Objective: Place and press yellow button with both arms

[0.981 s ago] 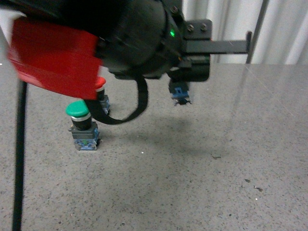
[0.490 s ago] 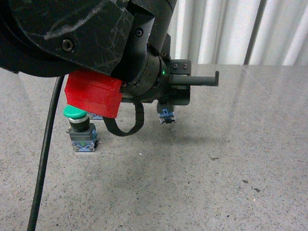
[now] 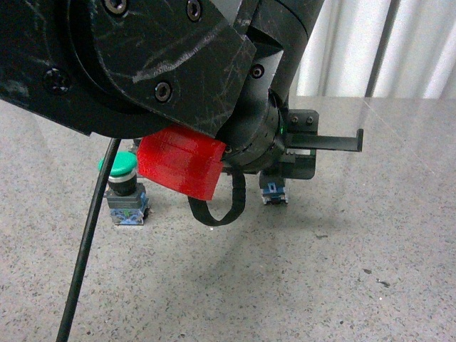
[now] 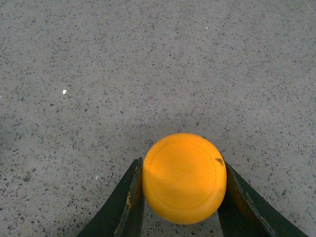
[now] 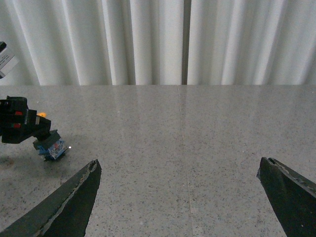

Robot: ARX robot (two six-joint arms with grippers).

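Looking from the front, you see the left arm (image 3: pixel 142 64) fill most of the frame. Only the blue base of the yellow button (image 3: pixel 273 194) shows beneath it, low over the counter (image 3: pixel 356 285) and right of the green button (image 3: pixel 122 165). At the left wrist, the left fingers (image 4: pixel 129 197) clamp the yellow cap from both sides. At the right wrist, the right fingers (image 5: pixel 74 202) gape wide, holding nothing, well apart from the tilted button.
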